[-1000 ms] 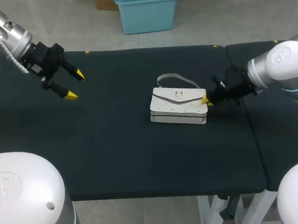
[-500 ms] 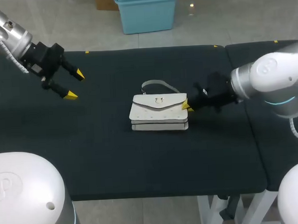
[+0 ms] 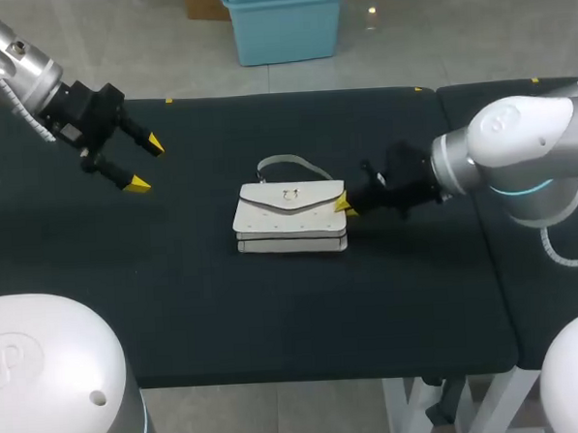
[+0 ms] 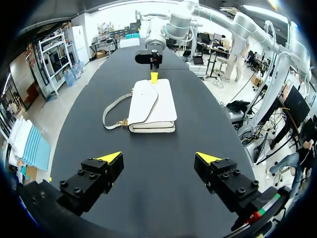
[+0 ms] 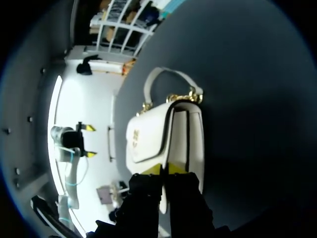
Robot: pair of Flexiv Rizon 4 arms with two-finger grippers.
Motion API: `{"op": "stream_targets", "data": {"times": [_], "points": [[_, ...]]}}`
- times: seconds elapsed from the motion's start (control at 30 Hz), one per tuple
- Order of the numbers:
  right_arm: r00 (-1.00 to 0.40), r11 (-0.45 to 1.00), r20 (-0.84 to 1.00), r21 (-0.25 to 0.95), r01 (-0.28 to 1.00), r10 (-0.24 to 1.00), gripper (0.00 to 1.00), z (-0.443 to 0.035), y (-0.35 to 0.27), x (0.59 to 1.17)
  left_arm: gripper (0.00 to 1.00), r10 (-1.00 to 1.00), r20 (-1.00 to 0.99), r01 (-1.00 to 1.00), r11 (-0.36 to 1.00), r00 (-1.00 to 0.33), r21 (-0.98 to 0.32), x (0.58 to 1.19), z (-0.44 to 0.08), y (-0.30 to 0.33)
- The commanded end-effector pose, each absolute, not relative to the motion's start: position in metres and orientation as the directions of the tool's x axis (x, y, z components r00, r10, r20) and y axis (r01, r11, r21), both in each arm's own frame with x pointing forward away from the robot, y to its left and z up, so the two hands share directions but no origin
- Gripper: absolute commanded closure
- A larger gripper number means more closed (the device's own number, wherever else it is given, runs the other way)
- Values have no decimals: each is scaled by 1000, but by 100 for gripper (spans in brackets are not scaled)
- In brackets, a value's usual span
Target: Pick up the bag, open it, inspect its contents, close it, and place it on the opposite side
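Note:
A white flap bag [image 3: 291, 216] with a gold clasp lies flat near the middle of the black table, its strap [image 3: 286, 163] curled behind it. My right gripper [image 3: 345, 207] is shut, its two yellow tips pinching the edge of the bag's right end. The right wrist view has the bag [image 5: 163, 134] directly ahead of the gripper [image 5: 164, 169]. My left gripper [image 3: 146, 164] hangs open and empty above the table's far left. In its wrist view the bag [image 4: 152, 105] lies well ahead of the left gripper [image 4: 158, 157], and the right gripper [image 4: 154, 77] touches the bag's far end.
The black table [image 3: 226, 307] is bare cloth around the bag. A seam [image 3: 467, 197] on the right separates it from a second black tabletop, over which my right arm comes in.
My right gripper has travelled left with the bag's right edge between its tips, and the bag has slid left across the table. The left arm has not moved.

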State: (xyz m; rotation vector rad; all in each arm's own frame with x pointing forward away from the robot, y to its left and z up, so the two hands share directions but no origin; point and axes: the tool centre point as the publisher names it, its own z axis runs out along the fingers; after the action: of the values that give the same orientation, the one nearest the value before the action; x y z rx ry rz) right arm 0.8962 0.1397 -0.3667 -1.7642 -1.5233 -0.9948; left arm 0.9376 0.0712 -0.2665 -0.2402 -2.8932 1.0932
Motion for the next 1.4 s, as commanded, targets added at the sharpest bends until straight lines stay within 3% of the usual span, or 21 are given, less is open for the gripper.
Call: {"op": "stream_targets", "data": {"times": [0.03,0.37,0.4,0.47,0.8,1.17,1.4], "points": [[59,-147,850,23,989,523,100,-372,146,903,0,159,-19,132,738,-987,-662,938,-267,71],[59,-144,850,20,989,523,100,-372,144,906,0,159,-19,132,738,-987,-662,938,-267,71],[60,-144,850,19,989,523,72,-372,143,906,0,159,-19,132,738,-987,-662,938,-267,71],[62,-145,851,17,989,522,0,-371,140,906,0,159,-19,132,738,-987,-662,938,-267,71],[36,-147,790,69,987,612,0,-346,111,896,0,159,-19,132,738,-987,-662,938,-267,71],[-121,24,487,202,979,865,0,-298,97,890,0,159,-19,132,738,-987,-662,938,-267,71],[-189,104,333,256,961,924,0,-283,100,887,0,159,-19,132,738,-987,-662,938,-267,71]]}}
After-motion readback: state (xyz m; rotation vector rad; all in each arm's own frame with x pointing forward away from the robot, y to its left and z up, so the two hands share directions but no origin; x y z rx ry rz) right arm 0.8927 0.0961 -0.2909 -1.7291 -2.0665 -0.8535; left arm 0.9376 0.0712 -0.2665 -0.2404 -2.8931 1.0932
